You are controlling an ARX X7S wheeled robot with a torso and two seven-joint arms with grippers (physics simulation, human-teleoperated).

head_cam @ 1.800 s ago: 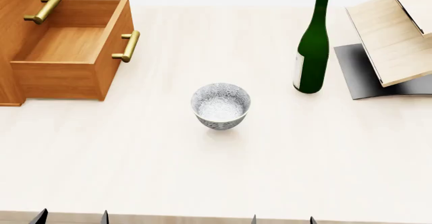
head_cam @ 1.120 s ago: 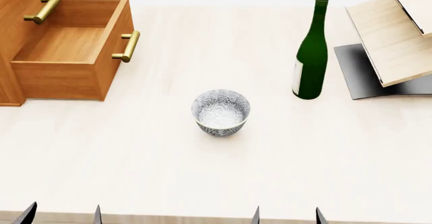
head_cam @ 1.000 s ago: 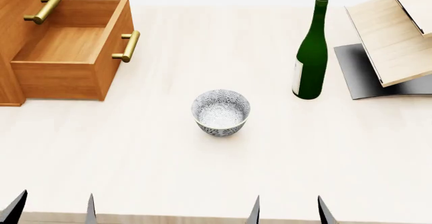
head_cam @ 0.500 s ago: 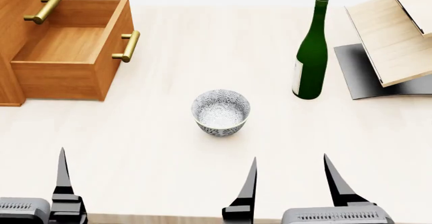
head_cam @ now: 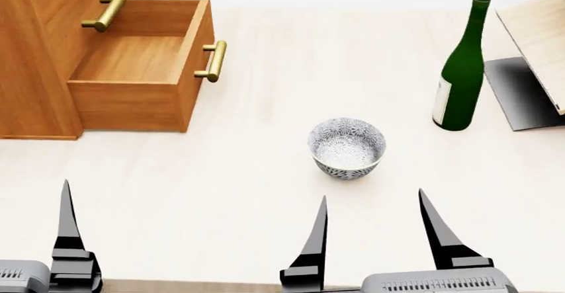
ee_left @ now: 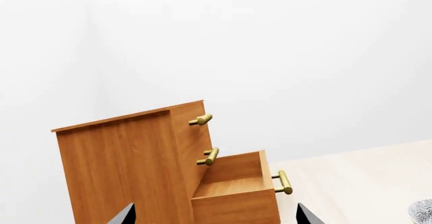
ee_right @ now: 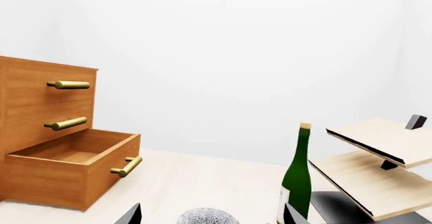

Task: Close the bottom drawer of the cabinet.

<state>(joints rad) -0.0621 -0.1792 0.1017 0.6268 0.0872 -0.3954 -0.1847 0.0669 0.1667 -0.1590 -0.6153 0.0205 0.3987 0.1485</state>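
Note:
The orange-brown cabinet (head_cam: 36, 55) stands at the table's far left. Its bottom drawer (head_cam: 132, 61) is pulled out wide and is empty, with its brass bar handle (head_cam: 213, 61) facing right. The drawer also shows in the left wrist view (ee_left: 236, 204) and the right wrist view (ee_right: 74, 168). My left gripper (ee_left: 214, 216) is open and empty, near the table's front edge, well short of the cabinet; in the head view only one of its fingers (head_cam: 67, 233) shows. My right gripper (head_cam: 378, 233) is open and empty, just in front of the bowl.
A patterned grey bowl (head_cam: 347, 149) sits mid-table, to the right of the drawer's front. A green wine bottle (head_cam: 459, 75) stands at the back right. Pale wooden boards (head_cam: 538, 35) on a dark base (head_cam: 521, 98) are at the far right.
Both grippers have risen from the bottom edge into view. In the last half second the view has shifted left, so the cabinet, bowl and bottle sit further right.

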